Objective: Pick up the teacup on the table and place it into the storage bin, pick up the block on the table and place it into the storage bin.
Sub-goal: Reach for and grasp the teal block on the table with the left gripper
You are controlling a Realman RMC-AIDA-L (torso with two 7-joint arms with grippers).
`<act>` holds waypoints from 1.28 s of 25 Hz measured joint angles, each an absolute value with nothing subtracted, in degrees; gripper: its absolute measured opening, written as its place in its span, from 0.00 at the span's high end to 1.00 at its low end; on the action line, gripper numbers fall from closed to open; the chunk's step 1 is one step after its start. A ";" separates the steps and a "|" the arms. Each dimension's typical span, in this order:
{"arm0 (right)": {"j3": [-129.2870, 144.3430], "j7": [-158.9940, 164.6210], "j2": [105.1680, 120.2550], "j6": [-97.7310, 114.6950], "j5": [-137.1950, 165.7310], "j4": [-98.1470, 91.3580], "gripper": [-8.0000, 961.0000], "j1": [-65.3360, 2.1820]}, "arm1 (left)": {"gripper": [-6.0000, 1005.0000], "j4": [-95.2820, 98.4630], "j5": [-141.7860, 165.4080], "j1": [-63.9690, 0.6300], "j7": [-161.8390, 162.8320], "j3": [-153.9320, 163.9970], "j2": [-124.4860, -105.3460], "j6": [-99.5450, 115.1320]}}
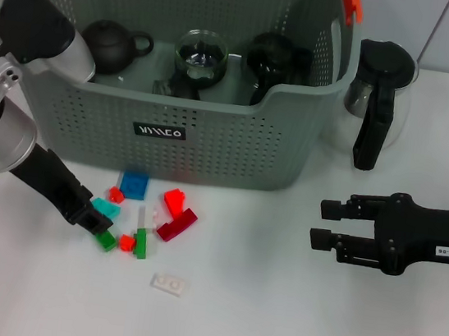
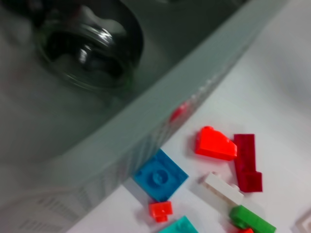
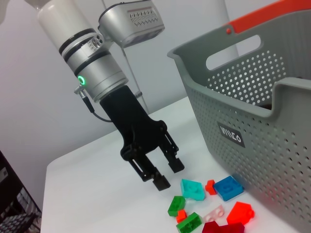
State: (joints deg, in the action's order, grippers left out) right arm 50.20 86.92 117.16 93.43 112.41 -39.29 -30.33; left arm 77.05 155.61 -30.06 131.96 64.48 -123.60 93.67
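Currently, the left gripper (image 1: 100, 222) sits low over the white table (image 1: 286, 325), at the left edge of a loose cluster of small plastic building blocks (image 1: 147, 220) lying just in front of the grey perforated plastic storage bin (image 1: 212, 137). Its black fingers (image 3: 161, 182) are spread apart and hold nothing; the tips hover just beside a teal flat block (image 1: 106, 207) and a green block (image 1: 106, 240).

The cluster also contains a blue square block (image 1: 133, 183), a bright red sloped block (image 1: 175, 200), a dark red long block (image 1: 177, 225) and a second green block (image 1: 141, 244). A white flat block (image 1: 169, 283) lies apart, nearer the robot.

Inside the storage bin stand a dark round teapot (image 1: 115, 44), a clear glass teacup (image 1: 199, 55) and a dark glass vessel (image 1: 274, 58).

The right gripper (image 1: 321, 222) rests idle over the table, well to the right of the blocks, with its fingers parted and empty. A glass pitcher with a black handle (image 1: 376, 101) stands on the table just beside the bin's right wall.
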 joint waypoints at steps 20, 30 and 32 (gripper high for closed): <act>50.16 86.92 117.16 93.43 112.62 -39.29 0.39 -30.32 | 0.44 69.32 156.39 -30.88 131.28 64.41 -123.40 92.00; 49.99 86.93 117.16 93.44 113.12 -39.29 0.39 -30.19 | 0.44 66.91 157.03 -32.28 131.11 64.51 -123.47 91.14; 49.91 86.92 117.16 93.47 113.12 -39.29 0.39 -30.13 | 0.44 66.83 156.96 -32.39 130.75 64.51 -123.69 91.33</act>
